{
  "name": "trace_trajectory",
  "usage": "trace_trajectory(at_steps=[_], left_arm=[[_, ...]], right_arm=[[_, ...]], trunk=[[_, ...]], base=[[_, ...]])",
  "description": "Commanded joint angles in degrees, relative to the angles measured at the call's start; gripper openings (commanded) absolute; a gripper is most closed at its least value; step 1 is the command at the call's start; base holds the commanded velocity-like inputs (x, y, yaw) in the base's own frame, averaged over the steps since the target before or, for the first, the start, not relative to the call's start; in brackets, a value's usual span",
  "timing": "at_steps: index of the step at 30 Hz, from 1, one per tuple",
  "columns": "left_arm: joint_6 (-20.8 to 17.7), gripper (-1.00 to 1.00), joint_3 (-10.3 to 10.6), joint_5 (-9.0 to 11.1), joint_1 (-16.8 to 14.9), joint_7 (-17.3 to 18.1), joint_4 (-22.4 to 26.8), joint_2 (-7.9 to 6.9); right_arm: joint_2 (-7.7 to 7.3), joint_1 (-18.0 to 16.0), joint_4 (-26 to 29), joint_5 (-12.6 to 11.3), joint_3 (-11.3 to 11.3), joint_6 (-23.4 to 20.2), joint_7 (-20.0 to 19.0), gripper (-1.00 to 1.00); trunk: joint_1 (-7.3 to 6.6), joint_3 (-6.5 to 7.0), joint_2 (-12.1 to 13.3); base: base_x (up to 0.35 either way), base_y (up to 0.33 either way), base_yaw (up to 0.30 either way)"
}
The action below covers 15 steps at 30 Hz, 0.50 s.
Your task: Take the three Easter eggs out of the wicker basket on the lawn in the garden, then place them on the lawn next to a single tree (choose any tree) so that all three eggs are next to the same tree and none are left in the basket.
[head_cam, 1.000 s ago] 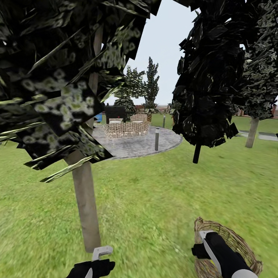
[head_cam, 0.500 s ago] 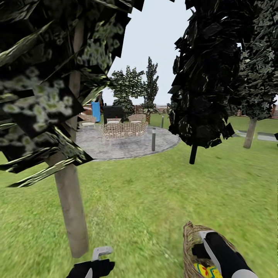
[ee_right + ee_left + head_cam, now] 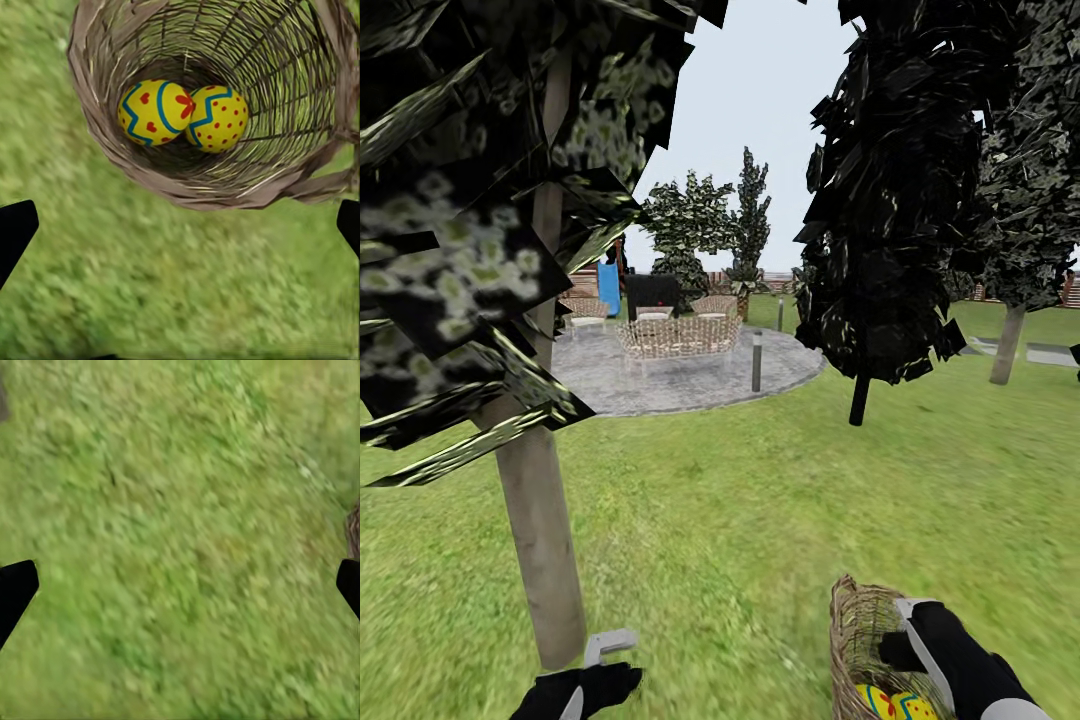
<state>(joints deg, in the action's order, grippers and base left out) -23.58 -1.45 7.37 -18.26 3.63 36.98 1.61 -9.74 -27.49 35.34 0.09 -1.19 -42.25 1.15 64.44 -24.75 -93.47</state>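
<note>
The brown wicker basket [image 3: 857, 618] stands on the lawn [image 3: 760, 500] at the bottom right of the head view. Two yellow Easter eggs [image 3: 890, 703] with blue zigzags and red dots lie in its bottom; I cannot tell whether a third lies beneath them. The right wrist view looks down into the basket [image 3: 112, 142] at one egg [image 3: 155, 111] touching another [image 3: 217, 118]. My right gripper [image 3: 910, 612] hovers open over the basket's rim, its fingertips [image 3: 15, 232] wide apart. My left gripper [image 3: 608, 645] hangs open over bare grass near the tree's pale trunk [image 3: 540, 540].
A near-black-leaved tree [image 3: 895, 200] with a thin dark trunk stands beyond the basket. Further back is the grey round patio [image 3: 680, 375] with woven chairs and a bollard [image 3: 757, 362]. Another pale-trunked tree [image 3: 1010, 345] rises at the right. Open grass lies between trunk and basket.
The camera has moved: the trunk and the basket now sit further left in the picture, and the eggs in the basket have come into view. Both grippers stay open.
</note>
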Motion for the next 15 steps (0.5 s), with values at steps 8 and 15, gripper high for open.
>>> trace_trajectory(at_steps=[8, 15], left_arm=[[-7.89, 1.0, -0.7, 2.41, -0.02, 2.17, 1.5, -4.43], [-9.68, 1.0, -0.77, 2.49, -0.02, 2.56, 1.82, -5.48]], right_arm=[[-4.06, -0.02, -0.09, -0.42, -0.35, -0.8, -0.23, 1.0], [-3.17, -0.02, -0.1, 0.08, -0.79, -0.73, -0.19, 1.0]], trunk=[[0.0, -0.07, -0.04], [0.0, -0.07, -0.04]], base=[[0.0, 0.0, 0.0], [0.0, 0.0, 0.0]])
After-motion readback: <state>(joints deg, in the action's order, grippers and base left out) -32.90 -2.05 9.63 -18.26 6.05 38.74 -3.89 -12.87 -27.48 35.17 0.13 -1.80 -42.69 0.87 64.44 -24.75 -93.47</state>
